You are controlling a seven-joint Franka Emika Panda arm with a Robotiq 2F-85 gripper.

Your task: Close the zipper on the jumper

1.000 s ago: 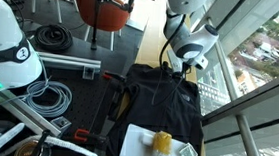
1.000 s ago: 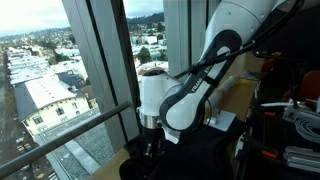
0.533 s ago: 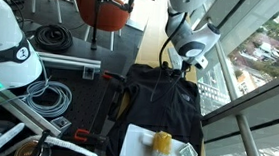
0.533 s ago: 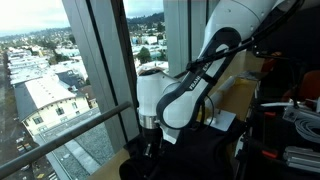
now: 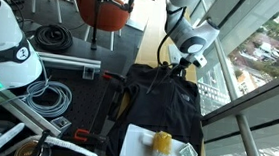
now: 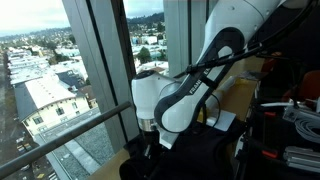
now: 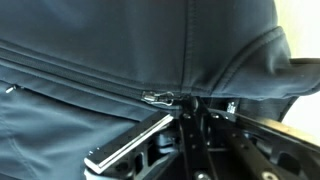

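Observation:
The black jumper lies spread on the table, collar end toward the arm; it fills the wrist view. Its zipper runs as a thin dark line across the fabric and ends at a small metal slider. My gripper sits right at the slider with its fingers pressed together, seemingly pinching the pull tab. In both exterior views the gripper is down at the collar end of the jumper.
A white tray with a yellow object lies on the jumper's near end. Coiled cables and a black frame lie beside it. A window rail runs close along the table's far side.
The arm has shifted slightly toward the collar end and the window, drawing the fabric near the collar with it. The fingers stay together.

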